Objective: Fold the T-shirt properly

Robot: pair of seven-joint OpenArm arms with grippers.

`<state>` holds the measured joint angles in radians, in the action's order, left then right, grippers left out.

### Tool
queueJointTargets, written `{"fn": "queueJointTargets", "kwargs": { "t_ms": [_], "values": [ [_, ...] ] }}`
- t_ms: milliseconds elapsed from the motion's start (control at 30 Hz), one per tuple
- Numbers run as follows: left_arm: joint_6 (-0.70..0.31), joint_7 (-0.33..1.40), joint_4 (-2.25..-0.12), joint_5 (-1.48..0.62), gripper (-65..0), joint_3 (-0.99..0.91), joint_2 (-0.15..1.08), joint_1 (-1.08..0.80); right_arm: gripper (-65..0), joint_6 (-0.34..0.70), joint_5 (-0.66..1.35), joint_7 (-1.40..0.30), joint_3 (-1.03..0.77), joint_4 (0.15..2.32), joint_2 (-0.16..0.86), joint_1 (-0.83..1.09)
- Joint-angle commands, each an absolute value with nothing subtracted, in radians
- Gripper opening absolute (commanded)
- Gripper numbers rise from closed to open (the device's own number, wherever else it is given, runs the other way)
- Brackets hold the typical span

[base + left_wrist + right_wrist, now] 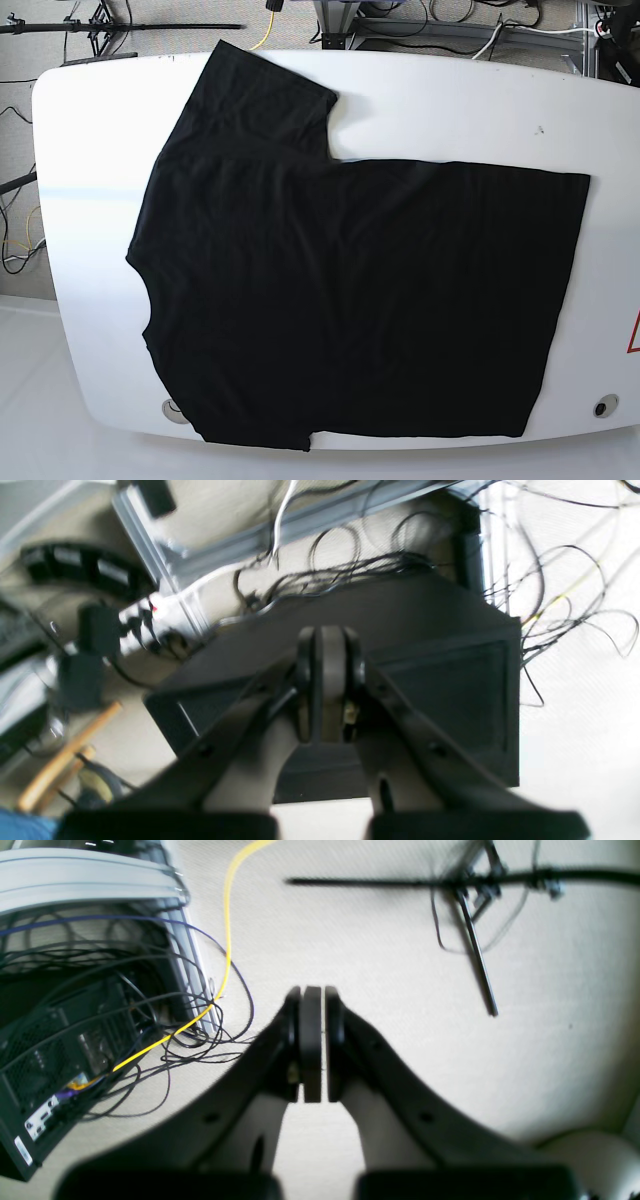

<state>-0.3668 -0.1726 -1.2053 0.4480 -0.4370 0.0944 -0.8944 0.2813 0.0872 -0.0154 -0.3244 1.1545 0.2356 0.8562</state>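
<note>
Room: pale carpeted floor (400, 955) strewn with cables (555, 600), a dark computer case (425, 670) under the left wrist camera, another open case (60, 1055) beside a yellow cable (227, 915) under the right one.
Left gripper (327, 680): jaws pressed together on nothing, pointing down at the floor, off the table.
Right gripper (312, 1040): likewise closed and empty, hanging over bare carpet with a black stand (475, 930) beyond it.
Why so held: both arms look parked clear of the work surface, probably so the overhead view of the garment stays unblocked before any fold begins.
T-shirt (360, 300): spread flat on the white table (450, 100), neckline toward the base view's left edge, hem toward its right, one sleeve angled up toward the far edge, the near sleeve reaching the table's near rim.
Progress: no fold looks made yet.
Base view only: the shirt and table; neither arm appears in it.
Wrist views only: the grippers' closed jaws and the floor clutter; no fabric shows in either.
</note>
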Motion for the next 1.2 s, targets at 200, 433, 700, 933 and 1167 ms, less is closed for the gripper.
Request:
{"fn": "queueJointTargets", "kwargs": {
  "t_ms": [200,433,700,933,1167],
  "values": [
    [-0.366,-0.171,-1.413,0.463,-65.0,-0.435,0.108,-1.003,-65.0,0.28,0.123,-0.052,-0.325,1.338,0.279,0.942],
    [-0.363,-0.162,-1.564,0.48,-65.0,-0.448,0.101,-1.026,-65.0,0.283,0.156,-0.088,-0.326,1.492,0.274,0.995],
    [-0.378,-0.163,-1.69,0.467,-63.6,-0.443,0.099,-1.037,-65.0,0.277,0.169,-0.138,-0.334,1.693,0.271,1.055],
    [-0.387,-0.134,-1.81,0.455,-60.9,-0.441,0.11,-1.041,-65.0,0.278,0.174,-0.189,-0.341,1.861,0.27,1.108],
    [-0.396,-0.079,-1.939,0.414,-58.5,-0.424,0.153,-1.044,-62.7,0.279,0.163,-0.21,-0.345,1.994,0.273,1.161]
  ]
}}
